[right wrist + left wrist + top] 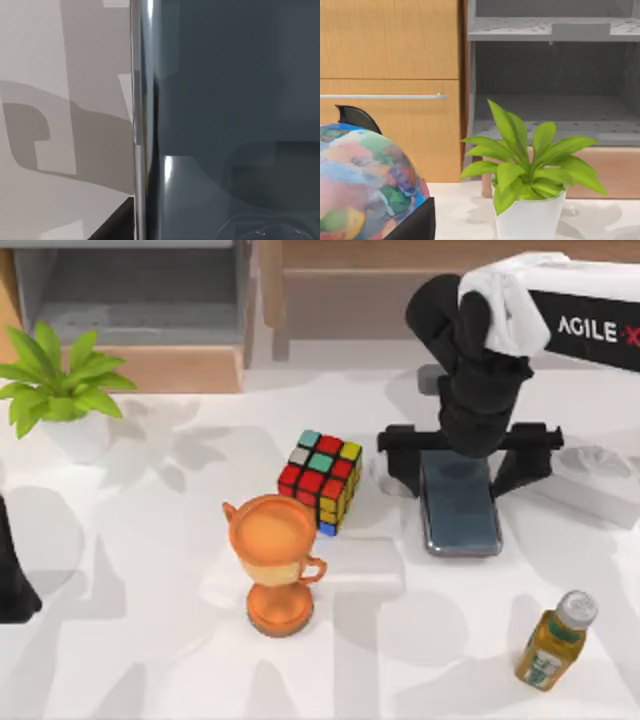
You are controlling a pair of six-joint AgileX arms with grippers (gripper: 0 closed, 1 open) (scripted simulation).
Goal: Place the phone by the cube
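The phone [461, 508] is held up off the white table, a dark glossy slab with a silvery edge, a short gap to the right of the cube [322, 480]. The cube is black-framed with red, yellow, teal and white stickers. My right gripper [465, 472] hangs over the phone's far end, closed on the phone, one finger against each side of the slab. Close up in the right wrist view are the phone's dark face [235, 100] and its bright edge. My left arm is parked off the table's left side.
An orange trophy cup [278, 560] stands in front of the cube. A juice bottle [553, 640] is at front right, a pale box [600, 490] at right, a potted plant [55, 390] at back left. A painted globe [365, 185] looms in the left wrist view.
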